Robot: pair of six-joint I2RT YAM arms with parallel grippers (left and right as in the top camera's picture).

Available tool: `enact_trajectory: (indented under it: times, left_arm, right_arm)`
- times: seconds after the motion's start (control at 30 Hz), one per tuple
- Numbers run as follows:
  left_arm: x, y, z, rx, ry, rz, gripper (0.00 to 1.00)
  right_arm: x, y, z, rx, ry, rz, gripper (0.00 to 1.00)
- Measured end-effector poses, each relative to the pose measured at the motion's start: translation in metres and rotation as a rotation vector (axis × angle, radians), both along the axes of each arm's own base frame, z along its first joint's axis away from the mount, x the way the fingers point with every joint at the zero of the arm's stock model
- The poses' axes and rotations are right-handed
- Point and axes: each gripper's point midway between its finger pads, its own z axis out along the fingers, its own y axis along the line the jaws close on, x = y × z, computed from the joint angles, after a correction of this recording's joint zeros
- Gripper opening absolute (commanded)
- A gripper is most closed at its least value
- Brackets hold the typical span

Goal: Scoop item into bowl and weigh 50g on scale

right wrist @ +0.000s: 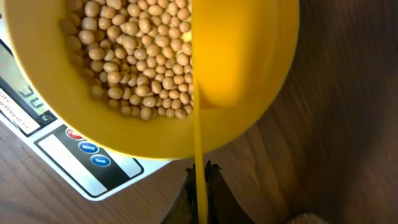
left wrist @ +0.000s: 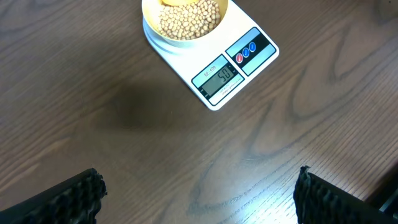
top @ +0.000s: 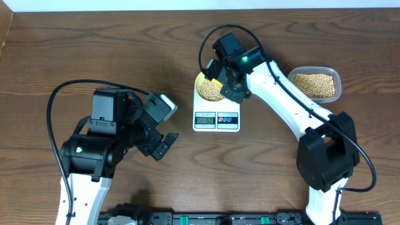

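Note:
The pale yellow bowl point(top: 201, 82) stands on the white scale point(top: 216, 120) and holds a heap of beige beans point(top: 210, 92). My right gripper point(top: 222, 80) is shut on the thin handle of a yellow measuring spoon point(right wrist: 199, 140), whose scoop point(right wrist: 242, 56) hangs over the bowl point(right wrist: 43, 74) beside the beans point(right wrist: 137, 56); no beans show in the scoop. My left gripper point(top: 164, 134) stands open above bare table to the left of the scale, nothing between its fingers point(left wrist: 68, 199). In the left wrist view the bowl point(left wrist: 152, 34) and scale point(left wrist: 233, 71) lie ahead, the display showing what looks like 50.
A clear plastic tub point(top: 315, 84) of beans stands at the right, behind the right arm. The right arm reaches from the front right across to the scale. Wooden table surface lies all round, with its far edge along the top of the overhead view.

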Motion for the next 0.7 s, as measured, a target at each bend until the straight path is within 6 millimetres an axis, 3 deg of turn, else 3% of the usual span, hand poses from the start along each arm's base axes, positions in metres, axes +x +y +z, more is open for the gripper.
enact_trajectory:
  times: [0.3, 0.7]
  left_arm:
    - [0.0, 0.0, 0.0, 0.0, 0.0, 0.0, 0.99]
    - [0.0, 0.0, 0.0, 0.0, 0.0, 0.0, 0.99]
  right_arm:
    - [-0.009, 0.007, -0.002, -0.022, 0.006, 0.03, 0.01]
    - [-0.038, 0.025, -0.006, 0.069, 0.138, 0.061, 0.01]
